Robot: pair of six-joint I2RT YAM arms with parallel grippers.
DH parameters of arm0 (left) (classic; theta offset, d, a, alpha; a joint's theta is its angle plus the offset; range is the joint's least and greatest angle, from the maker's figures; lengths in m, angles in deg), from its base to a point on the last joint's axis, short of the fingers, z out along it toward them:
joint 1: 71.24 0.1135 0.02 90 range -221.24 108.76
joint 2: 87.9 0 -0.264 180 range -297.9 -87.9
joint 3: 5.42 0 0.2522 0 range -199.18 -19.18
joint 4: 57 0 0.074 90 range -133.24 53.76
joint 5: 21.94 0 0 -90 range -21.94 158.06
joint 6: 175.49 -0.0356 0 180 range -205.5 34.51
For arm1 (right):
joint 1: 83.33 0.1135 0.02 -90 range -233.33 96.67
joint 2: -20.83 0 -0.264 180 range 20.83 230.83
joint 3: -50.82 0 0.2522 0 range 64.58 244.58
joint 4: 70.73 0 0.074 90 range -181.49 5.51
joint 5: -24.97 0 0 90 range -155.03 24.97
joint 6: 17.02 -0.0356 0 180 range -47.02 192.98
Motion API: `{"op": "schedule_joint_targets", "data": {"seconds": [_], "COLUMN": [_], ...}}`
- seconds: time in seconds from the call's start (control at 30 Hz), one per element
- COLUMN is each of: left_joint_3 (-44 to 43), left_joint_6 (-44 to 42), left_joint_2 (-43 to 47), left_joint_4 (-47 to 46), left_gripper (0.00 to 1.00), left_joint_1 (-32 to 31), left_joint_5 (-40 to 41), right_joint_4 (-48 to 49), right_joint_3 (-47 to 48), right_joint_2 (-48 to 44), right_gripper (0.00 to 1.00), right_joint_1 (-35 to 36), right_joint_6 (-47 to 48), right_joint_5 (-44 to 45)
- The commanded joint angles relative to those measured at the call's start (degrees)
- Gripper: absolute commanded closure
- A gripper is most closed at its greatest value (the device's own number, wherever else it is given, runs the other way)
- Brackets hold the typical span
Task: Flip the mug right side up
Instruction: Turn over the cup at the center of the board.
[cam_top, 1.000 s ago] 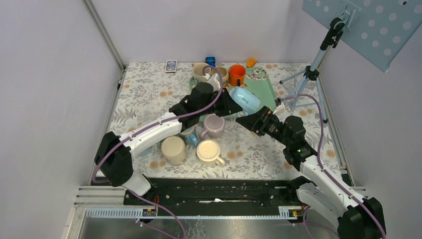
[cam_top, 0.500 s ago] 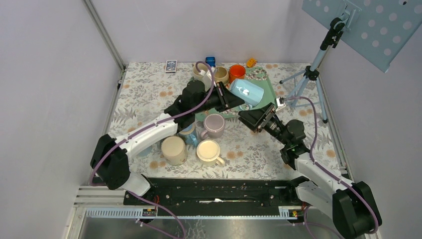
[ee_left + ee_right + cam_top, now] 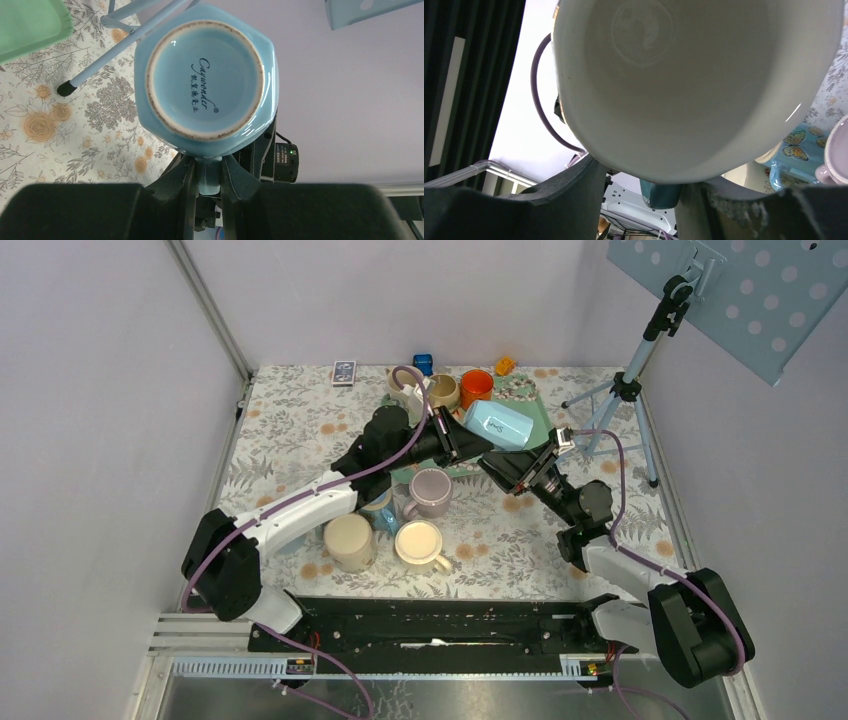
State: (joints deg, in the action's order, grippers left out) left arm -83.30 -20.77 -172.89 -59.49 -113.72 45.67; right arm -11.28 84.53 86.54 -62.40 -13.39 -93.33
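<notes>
Light blue mug (image 3: pixel 500 423) is held off the floral worktop (image 3: pixel 300 430), above the green tray (image 3: pixel 540 430) near the far edge, right of centre; it is tilted onto its side, not upright; its base, with a dark printed mark, is turned toward the left wrist camera; its pale inside is turned toward the right wrist camera.

Left pincer (image 3: pixel 458 440) is clenched on the mug's handle; in the left wrist view the handle is seen pinched between both fingers (image 3: pixel 186 185).

Right pincer (image 3: pixel 515 468) is placed just at the mug's mouth, on its near side; in the right wrist view the rim fills the frame and the two fingers are seen low at either side of it; the pincer is half open and closing.

Toward the middle of the worktop a lilac mug (image 3: pixel 432 490) is seen upright; a cream mug (image 3: pixel 420 542) is upright closer to the near edge; a beige mug (image 3: pixel 349 540) is just left of it, a flat closed top showing; a blue butterfly mug (image 3: pixel 381 510) is between these, partly hidden by the left arm.

An orange mug (image 3: pixel 477 388) and a tan mug (image 3: pixel 443 390) are seen side by side at the far edge; a tripod (image 3: pixel 610 405) is stood by the far right corner.
</notes>
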Motion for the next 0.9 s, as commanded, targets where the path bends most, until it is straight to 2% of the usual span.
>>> {"op": "schedule_joint_targets", "data": {"seconds": [0.0,0.37,0.5,0.73,0.83,0.87], "left_joint_3": [-1.1,-1.1,-0.8,0.0,0.5,0.6], "left_joint_6": [1.3,2.4,2.2,0.9,0.3,0.1], "left_joint_2": [2.7,1.8,2.0,2.4,2.6,2.7], "left_joint_4": [-11.4,-12.5,-12.1,-11.1,-11.2,-11.2], "left_gripper": [1.00,1.00,1.00,1.00,1.00,0.97], "left_joint_1": [0.4,0.4,0.4,0.4,0.4,0.4], "left_joint_5": [-2.3,-3.7,-4.0,-4.7,-4.7,-4.7], "right_joint_4": [7.1,4.7,2.1,-8.7,-16.3,-18.7], "right_joint_3": [0.6,1.0,1.7,4.1,6.2,7.0], "right_joint_2": [0.4,-0.6,-1.5,-5.6,-7.4,-8.0], "right_gripper": [0.48,0.65,0.76,1.00,1.00,1.00], "right_joint_1": [-0.4,-0.5,-0.5,-0.4,-0.4,-0.5], "right_joint_6": [-1.5,0.3,1.8,8.5,12.7,14.8], "right_joint_5": [-1.3,-2.0,-2.1,-2.2,-2.4,-2.5]}}
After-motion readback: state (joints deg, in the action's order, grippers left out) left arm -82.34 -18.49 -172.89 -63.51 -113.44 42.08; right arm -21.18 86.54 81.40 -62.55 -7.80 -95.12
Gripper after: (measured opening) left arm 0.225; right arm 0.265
